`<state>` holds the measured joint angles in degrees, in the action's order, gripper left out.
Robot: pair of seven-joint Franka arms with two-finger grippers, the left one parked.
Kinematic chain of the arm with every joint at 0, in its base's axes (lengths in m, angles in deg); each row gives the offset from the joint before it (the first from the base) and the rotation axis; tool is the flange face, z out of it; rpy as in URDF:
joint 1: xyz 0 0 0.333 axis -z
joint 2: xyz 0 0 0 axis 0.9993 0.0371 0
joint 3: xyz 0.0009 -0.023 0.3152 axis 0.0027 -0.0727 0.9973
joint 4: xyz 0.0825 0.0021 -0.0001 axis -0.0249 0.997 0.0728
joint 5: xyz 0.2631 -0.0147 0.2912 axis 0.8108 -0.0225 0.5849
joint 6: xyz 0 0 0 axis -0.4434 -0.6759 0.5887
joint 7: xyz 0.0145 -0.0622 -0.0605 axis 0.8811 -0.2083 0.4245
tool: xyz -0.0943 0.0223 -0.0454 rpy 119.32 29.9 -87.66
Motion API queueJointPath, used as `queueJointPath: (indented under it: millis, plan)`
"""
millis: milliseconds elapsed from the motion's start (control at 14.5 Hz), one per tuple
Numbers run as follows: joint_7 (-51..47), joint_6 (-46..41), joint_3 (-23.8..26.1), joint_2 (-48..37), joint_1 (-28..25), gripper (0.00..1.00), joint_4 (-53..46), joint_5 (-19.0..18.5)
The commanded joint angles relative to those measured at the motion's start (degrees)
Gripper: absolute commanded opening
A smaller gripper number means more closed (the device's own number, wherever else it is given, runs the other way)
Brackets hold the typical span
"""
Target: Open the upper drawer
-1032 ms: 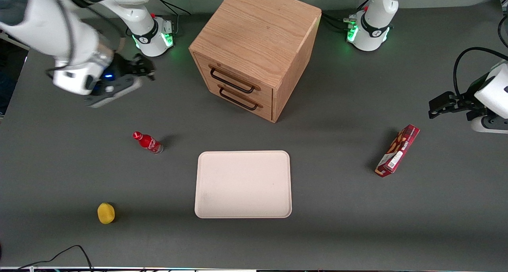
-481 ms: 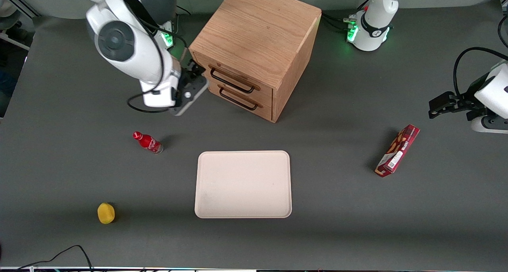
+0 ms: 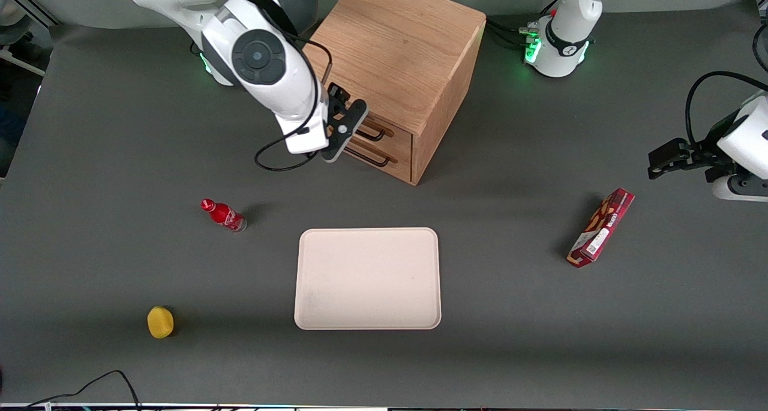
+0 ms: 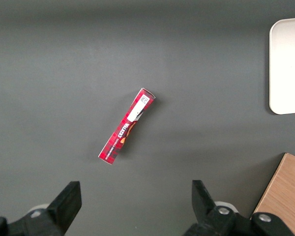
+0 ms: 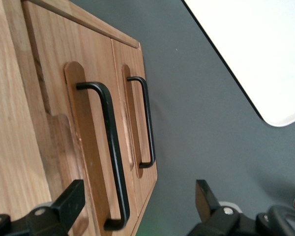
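The wooden cabinet [image 3: 396, 45] stands at the back of the table with both drawers shut. The upper drawer [image 3: 397, 136] shows only partly in the front view, with my arm covering most of its front. In the right wrist view its black bar handle [image 5: 113, 152] lies close ahead, and the bottom drawer's handle [image 5: 148, 123] is beside it, nearer the table. My right gripper [image 3: 348, 104] is open and empty, just in front of the drawer fronts. In the wrist view the gripper [image 5: 136, 201] has its fingers [image 5: 69, 201] apart, and the upper handle's end lies between them without touching.
A white tray [image 3: 367, 278] lies nearer the front camera than the cabinet and shows in the right wrist view [image 5: 255, 54]. A red bottle [image 3: 223, 215] and a yellow object [image 3: 160, 322] lie toward the working arm's end. A red box [image 3: 601, 227] lies toward the parked arm's end.
My right arm has swung in from the working arm's end of the table, and the gripper has come in front of the drawers. The drawers have not moved.
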<state>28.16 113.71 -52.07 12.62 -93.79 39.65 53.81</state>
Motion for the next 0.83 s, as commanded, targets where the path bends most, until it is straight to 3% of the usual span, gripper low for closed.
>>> queueJointPath:
  millis: [0,757]
  plan:
    - [1.41,1.59,-0.23,2.19,-1.28,1.00,-0.88,-1.25]
    - [1.77,3.09,-0.06,6.06,-0.67,1.00,-0.97,-0.90]
